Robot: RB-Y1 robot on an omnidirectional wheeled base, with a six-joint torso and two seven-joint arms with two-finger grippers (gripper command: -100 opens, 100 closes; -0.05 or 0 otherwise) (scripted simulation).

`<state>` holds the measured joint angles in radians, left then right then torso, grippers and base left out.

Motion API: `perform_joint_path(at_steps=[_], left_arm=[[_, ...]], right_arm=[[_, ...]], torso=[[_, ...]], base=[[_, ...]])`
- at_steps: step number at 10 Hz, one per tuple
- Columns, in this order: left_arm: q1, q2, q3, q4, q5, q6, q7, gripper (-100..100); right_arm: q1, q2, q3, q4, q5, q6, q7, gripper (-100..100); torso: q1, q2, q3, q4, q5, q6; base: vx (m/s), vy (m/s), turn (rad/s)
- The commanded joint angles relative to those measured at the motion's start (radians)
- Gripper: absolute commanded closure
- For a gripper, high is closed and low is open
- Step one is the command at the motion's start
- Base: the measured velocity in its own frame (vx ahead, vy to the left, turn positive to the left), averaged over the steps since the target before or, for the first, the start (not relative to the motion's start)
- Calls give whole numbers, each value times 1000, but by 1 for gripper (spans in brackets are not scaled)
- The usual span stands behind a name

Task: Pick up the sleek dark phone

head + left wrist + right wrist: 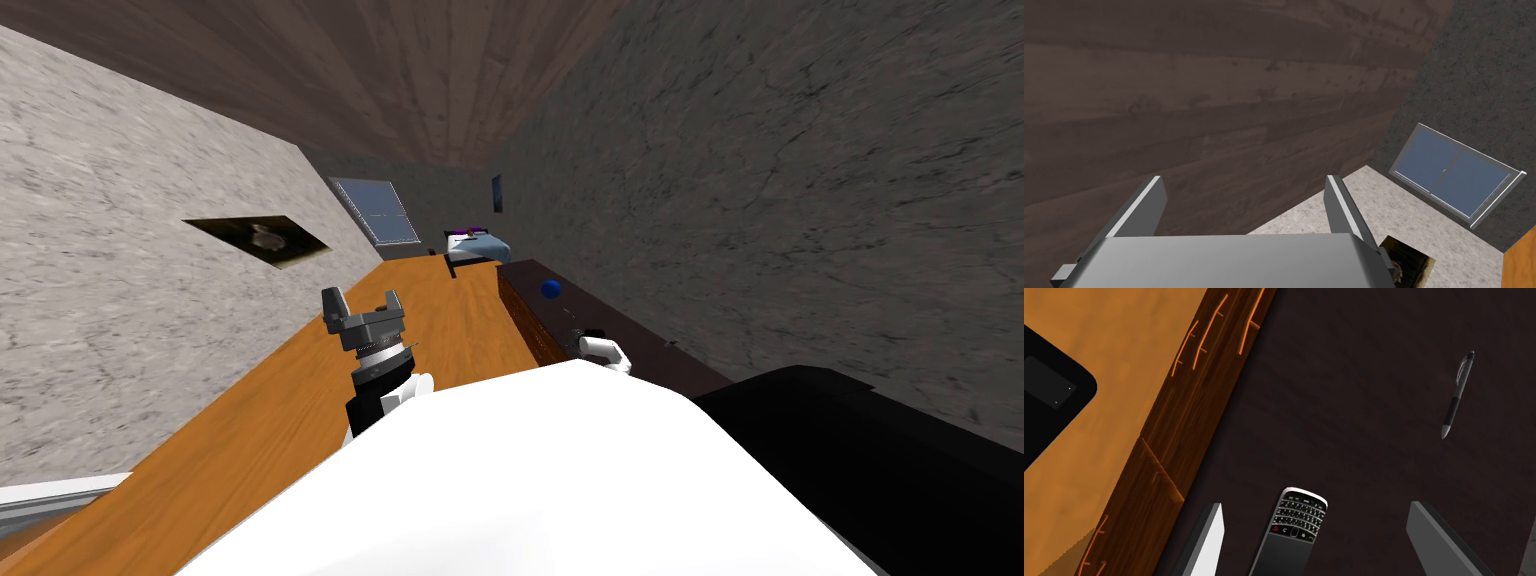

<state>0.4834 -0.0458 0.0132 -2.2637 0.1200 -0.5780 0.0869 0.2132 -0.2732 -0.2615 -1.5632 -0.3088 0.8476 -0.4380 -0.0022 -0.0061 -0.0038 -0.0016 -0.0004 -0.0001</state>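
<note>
- Although the orange floor (300, 430) off the front of the cabinet (1349, 378) is the widest open room, the work lies on the cabinet's dark flat top.
- Cabinet: long and low against the wall. Its front edge, with drawer handles below it, runs close beside the work area, so any sideways correction is best kept small and toward the middle of the top.
- Left gripper (363, 300): raised over the floor, well apart from the cabinet, fingers spread wide and empty. It seems to be no obstacle.
- Right gripper (1316, 505): above the cabinet top, blades wide apart, holding nothing.
- Phone (1294, 533): dark, with a keypad, lying flat on the cabinet top near its front edge. It sits between the right gripper's blades, nearer one than the other.
- Judged step: centre over the phone, lower until the tips almost meet the cabinet top, then close across the narrow sides. A thin flat body gives little edge to catch.
- Pen (1456, 395): on the cabinet top, well apart from the phone and outside the closing path.
- Blue ball (550, 289): farther along the cabinet top.
</note>
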Motion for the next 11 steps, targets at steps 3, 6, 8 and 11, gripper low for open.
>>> perform_joint_path(at_steps=[3,6,8,11], left_arm=[[0,0,0,0,0,0,0,0],[0,0,0,0,0,0,0,0],[0,0,0,0,0,0,0,0],[0,0,0,0,0,0,0,0]], right_arm=[[-15,-22,-32,83,-37,87,-7,-100],[-25,-38,-58,153,-61,161,-11,-100],[-29,-46,-70,185,-72,191,-12,-100],[-36,-62,-91,243,-91,243,-13,-100]], torso=[[1,0,0,0,0,0],[0,-2,-1,0,0,0],[0,1,0,0,0,0],[0,0,0,0,0,0]], base=[[102,-14,-60],[125,-22,-64],[95,-13,-54],[104,-19,-59]])
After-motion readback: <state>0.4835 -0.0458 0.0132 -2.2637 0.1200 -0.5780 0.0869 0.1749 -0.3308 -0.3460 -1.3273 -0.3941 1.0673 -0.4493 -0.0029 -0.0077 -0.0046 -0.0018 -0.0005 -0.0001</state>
